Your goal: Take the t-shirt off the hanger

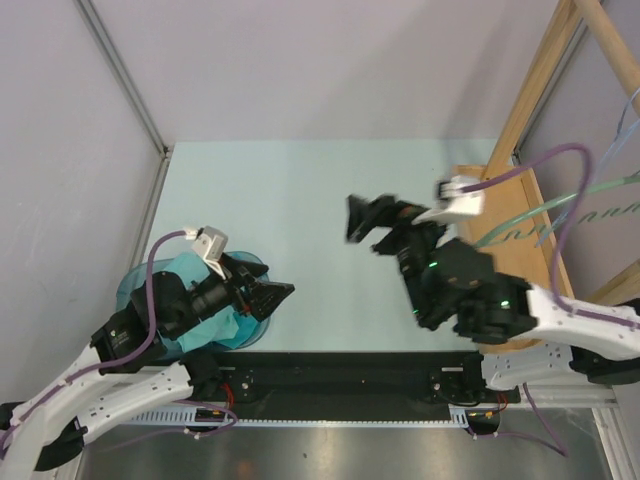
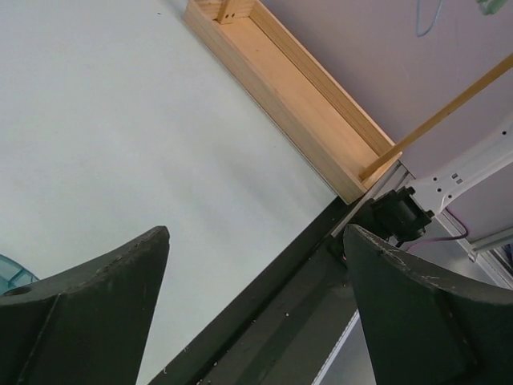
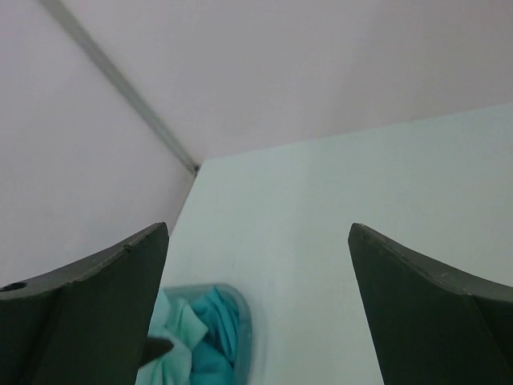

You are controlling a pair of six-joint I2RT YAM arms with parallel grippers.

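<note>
Soft, even light fills all three views, and the pale counter (image 1: 300, 200) reads bright with only faint, diffuse shadows. From overhead the right jaws look smeared at their edges, perhaps from motion. The right wrist view is hazy and soft throughout; in both wrist views the near jaws sit nearly black.

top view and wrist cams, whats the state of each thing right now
left gripper: open, empty, beside the bin
right gripper: open, empty, above the table
teal cloth: crumpled, lying in the bin, off any hanger
blue bin: upright, holding the cloth
hangers: at the rack on the right, no cloth seen on them
wooden rack: standing at the table's right edge
</note>
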